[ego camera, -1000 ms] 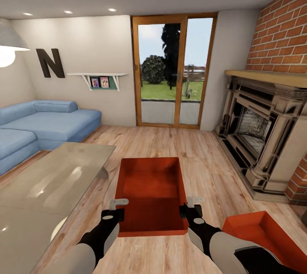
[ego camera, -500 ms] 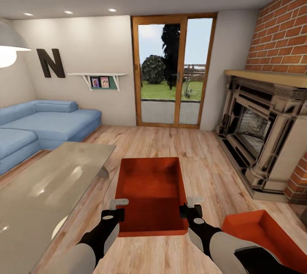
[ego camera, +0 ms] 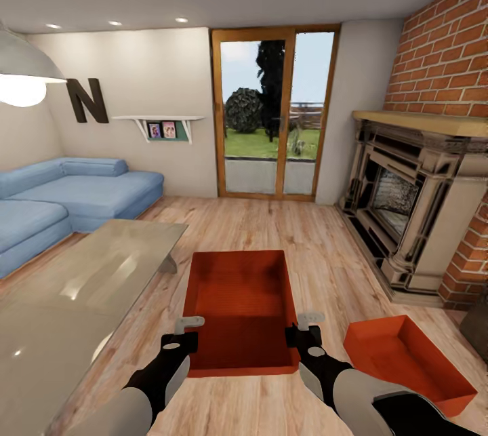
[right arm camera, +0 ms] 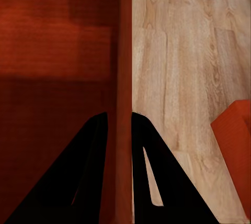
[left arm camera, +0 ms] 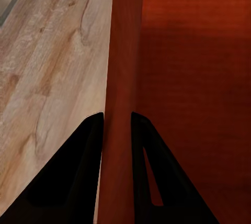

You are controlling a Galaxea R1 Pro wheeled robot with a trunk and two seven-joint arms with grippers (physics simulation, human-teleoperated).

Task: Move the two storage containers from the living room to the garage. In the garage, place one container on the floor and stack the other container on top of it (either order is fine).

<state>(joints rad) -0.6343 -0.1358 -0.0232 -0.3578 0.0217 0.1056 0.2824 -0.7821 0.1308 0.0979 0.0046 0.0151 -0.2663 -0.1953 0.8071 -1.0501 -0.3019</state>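
I am in the living room, above its light wood planks. One red-orange storage container (ego camera: 237, 300) hangs in front of me, held level between both arms. My left gripper (ego camera: 184, 327) is shut on its left wall (left arm camera: 123, 77), one finger on each side of the wall. My right gripper (ego camera: 306, 326) is shut the same way on the right wall (right arm camera: 124, 51). The other storage container (ego camera: 405, 361) lies on the planks at my lower right, apart from the held one; its corner (right arm camera: 235, 145) shows in the right wrist view.
A glass-topped table (ego camera: 81, 287) stands close on my left, with the blue sofa (ego camera: 68, 195) behind it. The brick fireplace (ego camera: 407, 205) lines the right side. A glass door (ego camera: 274, 110) is straight ahead, past open plank floor.
The whole view has shifted as the camera pulled back a little; more of the container on the planks now shows. Both grippers keep the same hold on the lifted container.
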